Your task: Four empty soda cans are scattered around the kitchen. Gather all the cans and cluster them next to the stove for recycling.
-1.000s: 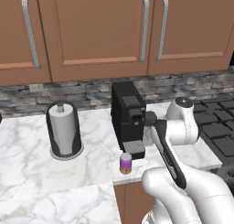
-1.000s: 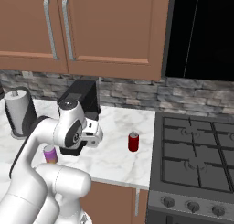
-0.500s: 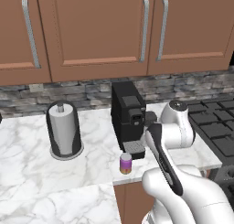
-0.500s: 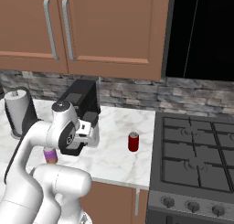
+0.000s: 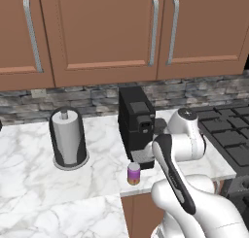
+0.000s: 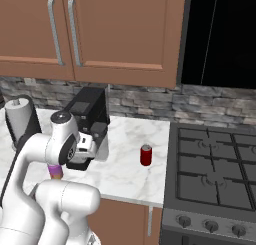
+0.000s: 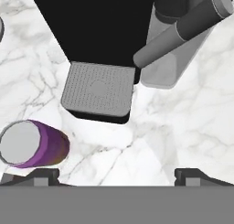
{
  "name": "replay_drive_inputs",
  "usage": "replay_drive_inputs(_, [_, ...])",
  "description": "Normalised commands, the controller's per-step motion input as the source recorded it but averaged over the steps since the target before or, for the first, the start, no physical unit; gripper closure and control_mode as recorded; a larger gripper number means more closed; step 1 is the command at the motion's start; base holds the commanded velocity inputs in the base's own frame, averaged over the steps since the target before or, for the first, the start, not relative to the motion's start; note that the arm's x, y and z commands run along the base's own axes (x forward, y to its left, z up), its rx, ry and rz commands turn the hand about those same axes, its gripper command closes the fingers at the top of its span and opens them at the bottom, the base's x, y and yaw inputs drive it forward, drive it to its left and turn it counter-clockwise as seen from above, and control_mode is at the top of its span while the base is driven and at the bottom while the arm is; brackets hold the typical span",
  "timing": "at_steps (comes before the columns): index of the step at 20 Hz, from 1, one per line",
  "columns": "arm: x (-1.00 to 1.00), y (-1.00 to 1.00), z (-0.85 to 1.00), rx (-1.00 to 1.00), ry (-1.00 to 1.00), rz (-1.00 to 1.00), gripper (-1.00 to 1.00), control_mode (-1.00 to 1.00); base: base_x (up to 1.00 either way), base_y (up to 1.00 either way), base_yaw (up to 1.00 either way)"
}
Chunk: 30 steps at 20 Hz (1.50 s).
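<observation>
You were at the reaching step for the purple can [image 7: 32, 143], and nothing was picked up yet. In the hand view the end effector [image 7: 117, 175] had its two tips spread as wide as they go, with only bare marble between them, so it held nothing. The can was off to the left of the tips, near the left tip but not between the jaws. I judge that your next move called for a shift of the hand toward that can, so that it came between the two tips, then a descent around its body before closing.

The purple can [image 5: 133, 173] stood upright on the worktop [image 5: 97, 183], close to the front edge, just beside the drip tray of the black coffee machine [image 5: 137, 125]. It had a silvery top, a purple-pink body and an orange-tan lower band. It was small and round, so a grip off centre could push it over, and the edge was near.

A red can [image 6: 145, 154] stood upright on the worktop beside the stove [image 6: 215, 174], apart from the purple one. The paper-towel holder [image 5: 67, 142] stood further left.
</observation>
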Motion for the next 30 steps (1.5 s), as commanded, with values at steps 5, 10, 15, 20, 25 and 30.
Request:
replay_drive_inputs(5, [-0.20,0.26,-0.01,0.01,-0.02,0.02,-1.00,-1.00,0.00,0.00,0.00])
replay_drive_inputs(10, [-0.26,0.25,-0.06,0.00,-0.03,0.01,-1.00,-1.00,0.00,0.00,0.00])
replay_drive_inputs(15, [-0.23,0.23,-0.20,0.00,-0.03,0.02,-1.00,-1.00,0.00,0.00,0.00])
replay_drive_inputs(20, [-0.10,0.20,-0.33,0.00,-0.04,0.02,-1.00,-1.00,0.00,0.00,0.00])
replay_drive_inputs(25, [-0.02,0.20,-0.27,0.00,-0.05,0.01,-1.00,-1.00,0.00,0.00,0.00])
replay_drive_inputs(30, [0.00,0.20,-0.19,0.00,-0.03,0.00,-1.00,-1.00,0.00,0.00,0.00])
